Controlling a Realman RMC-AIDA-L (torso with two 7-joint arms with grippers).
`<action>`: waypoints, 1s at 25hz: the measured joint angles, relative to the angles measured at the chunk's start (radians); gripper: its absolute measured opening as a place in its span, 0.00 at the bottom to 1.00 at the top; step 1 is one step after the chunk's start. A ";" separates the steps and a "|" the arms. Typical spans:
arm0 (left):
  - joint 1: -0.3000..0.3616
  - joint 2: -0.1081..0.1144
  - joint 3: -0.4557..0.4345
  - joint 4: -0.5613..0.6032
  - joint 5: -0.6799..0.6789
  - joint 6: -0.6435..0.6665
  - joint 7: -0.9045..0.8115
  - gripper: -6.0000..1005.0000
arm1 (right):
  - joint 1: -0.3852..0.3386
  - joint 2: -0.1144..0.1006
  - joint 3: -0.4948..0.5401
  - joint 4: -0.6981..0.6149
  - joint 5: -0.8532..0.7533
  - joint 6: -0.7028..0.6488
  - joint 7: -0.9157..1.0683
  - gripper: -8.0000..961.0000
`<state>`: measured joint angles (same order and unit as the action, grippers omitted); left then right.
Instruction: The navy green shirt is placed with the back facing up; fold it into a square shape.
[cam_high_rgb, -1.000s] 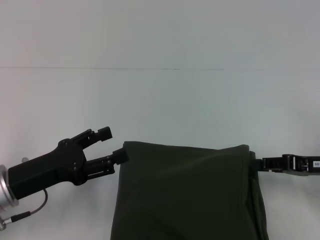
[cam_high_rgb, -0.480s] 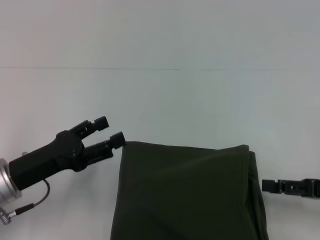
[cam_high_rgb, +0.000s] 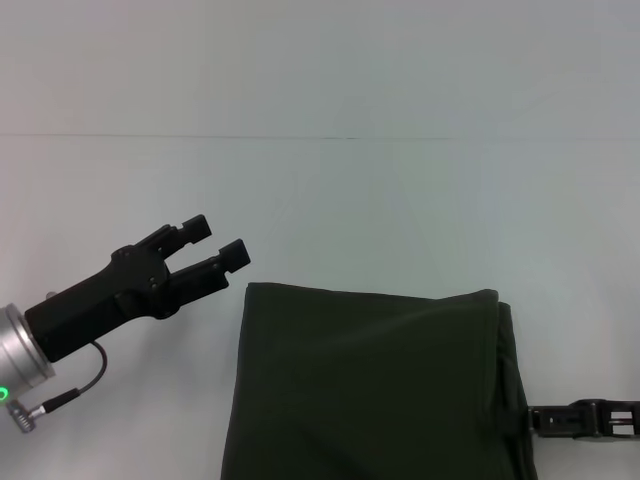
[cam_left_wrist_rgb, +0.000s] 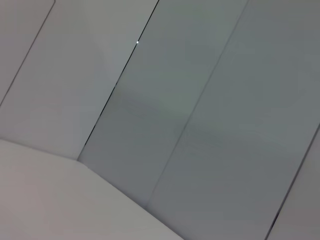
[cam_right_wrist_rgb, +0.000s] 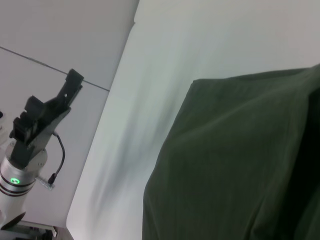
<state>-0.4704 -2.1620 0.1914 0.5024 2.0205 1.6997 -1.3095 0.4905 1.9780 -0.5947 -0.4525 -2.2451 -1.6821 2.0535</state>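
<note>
The navy green shirt (cam_high_rgb: 370, 385) lies folded on the white table (cam_high_rgb: 330, 200), plain side up, its far edge straight and its near part running out of the head view. The same shirt (cam_right_wrist_rgb: 235, 160) fills much of the right wrist view. My left gripper (cam_high_rgb: 219, 240) hovers open and empty just beyond the shirt's far left corner, clear of the cloth. My right gripper (cam_high_rgb: 545, 420) sits low at the shirt's right edge, its tip against the fold there. The left wrist view holds no shirt.
Bare white tabletop stretches beyond the shirt and to both sides of it. A thin seam line (cam_high_rgb: 200, 137) crosses the far table. My left arm (cam_right_wrist_rgb: 22, 160) with its cable shows in the right wrist view. Grey panels (cam_left_wrist_rgb: 175, 125) fill the left wrist view.
My left gripper has moved a little away from the shirt's far left corner. The right gripper left the far right corner and slid nearer along the right edge.
</note>
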 joint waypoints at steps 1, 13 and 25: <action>-0.002 0.000 0.000 -0.004 0.000 -0.001 0.001 0.95 | 0.001 0.003 -0.004 0.000 -0.001 0.004 0.001 0.76; -0.005 0.000 -0.001 -0.006 0.000 0.003 0.004 0.95 | 0.026 0.031 -0.089 0.000 -0.002 0.049 0.019 0.74; -0.002 0.001 0.005 -0.005 0.000 0.004 0.004 0.95 | 0.023 0.032 -0.140 -0.020 -0.002 0.062 0.015 0.46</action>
<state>-0.4725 -2.1612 0.1963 0.4971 2.0202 1.7041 -1.3054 0.5139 2.0096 -0.7345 -0.4728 -2.2473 -1.6197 2.0683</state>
